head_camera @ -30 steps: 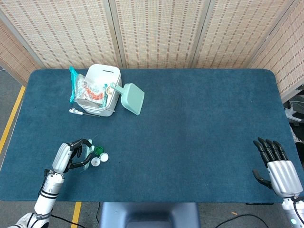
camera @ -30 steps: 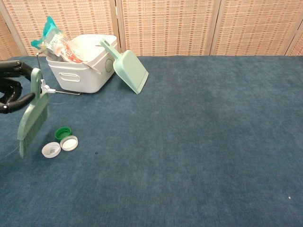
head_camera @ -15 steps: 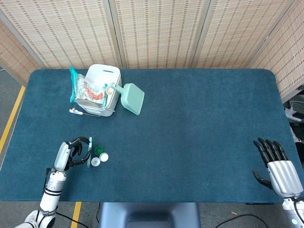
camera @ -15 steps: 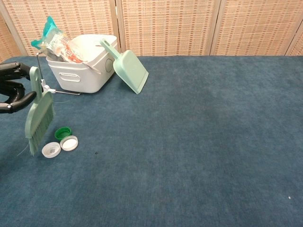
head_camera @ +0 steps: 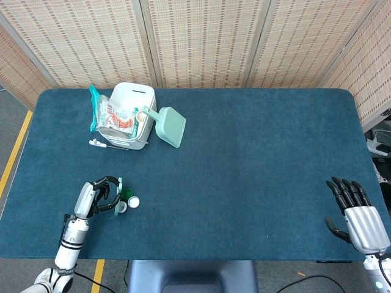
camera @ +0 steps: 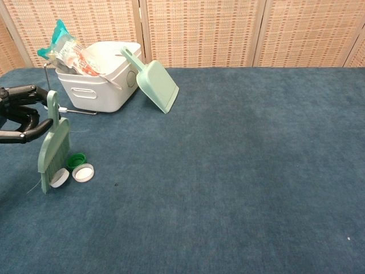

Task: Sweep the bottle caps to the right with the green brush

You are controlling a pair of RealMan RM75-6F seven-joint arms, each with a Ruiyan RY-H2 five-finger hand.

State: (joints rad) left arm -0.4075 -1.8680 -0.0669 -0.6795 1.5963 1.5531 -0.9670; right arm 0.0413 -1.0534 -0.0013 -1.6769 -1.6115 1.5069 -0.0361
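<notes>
Near the table's [head_camera: 244, 152] front left corner the left hand [head_camera: 91, 198] grips the green brush [camera: 53, 142] by its handle, fingers curled round it; the brush has swung rightward since a second ago, and its bristles now overlap the left white cap [camera: 59, 178], where earlier they hung clear to its left; the green cap [camera: 76, 160] and the other white cap [camera: 83, 172] lie just beside it, unmoved; the right hand [head_camera: 357, 213] rests at the front right corner, fingers apart and holding nothing, unchanged.
</notes>
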